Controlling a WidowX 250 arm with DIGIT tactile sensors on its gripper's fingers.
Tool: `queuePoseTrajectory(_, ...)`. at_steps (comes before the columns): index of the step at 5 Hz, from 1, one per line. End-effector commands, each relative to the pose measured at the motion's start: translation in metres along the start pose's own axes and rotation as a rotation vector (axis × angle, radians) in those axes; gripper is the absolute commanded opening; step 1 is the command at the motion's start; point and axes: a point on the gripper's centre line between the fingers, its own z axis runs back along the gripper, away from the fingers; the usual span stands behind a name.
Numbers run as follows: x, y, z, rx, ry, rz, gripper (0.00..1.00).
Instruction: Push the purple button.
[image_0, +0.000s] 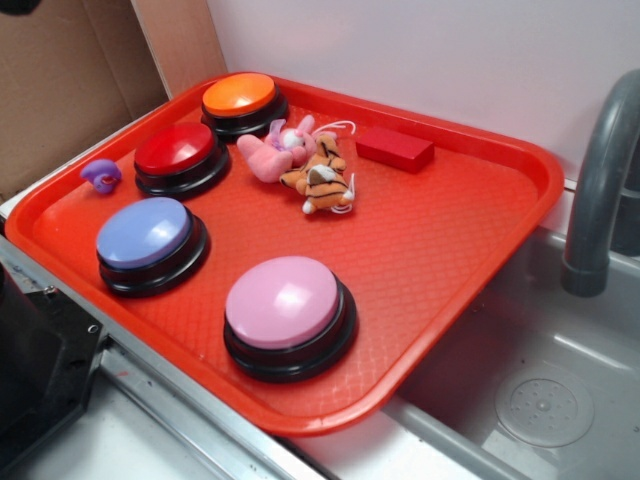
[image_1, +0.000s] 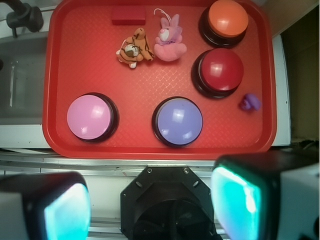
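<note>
Purple button (image_1: 178, 120) sits on my red tray (image_1: 90, 65), well ahead of the pincer (image_1: 150, 202), whose fingers (image_1: 60, 210) stand spread and empty above the counter edge (image_1: 150, 165). I see a grey sink (image_0: 540, 390) beside the tray.

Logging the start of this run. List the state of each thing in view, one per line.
purple button: unpressed, untouched
pink button: untouched
red button: untouched
orange button: untouched
pincer: open, above the tray's near edge
tiger toy: lying against the pink bunny toy
</note>
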Motion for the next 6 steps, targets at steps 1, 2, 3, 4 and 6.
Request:
queuePoseTrajectory(1,0.0,0.0,0.0,0.0,0.0,0.0,1.0)
queuePoseTrajectory(2,0.011,0.051,-0.037,0.022,0.048,0.039,1.0)
queuePoseTrajectory(3,0.019,0.079,-0.072,0.027,0.001,0.015,1.0)
queuePoseTrajectory(4,0.034,0.072,-0.111,0.111,0.024,-0.074,1.0)
queuePoseTrajectory(6,0.042,0.049,-0.162,0.116,-0.002,-0.14,1.0)
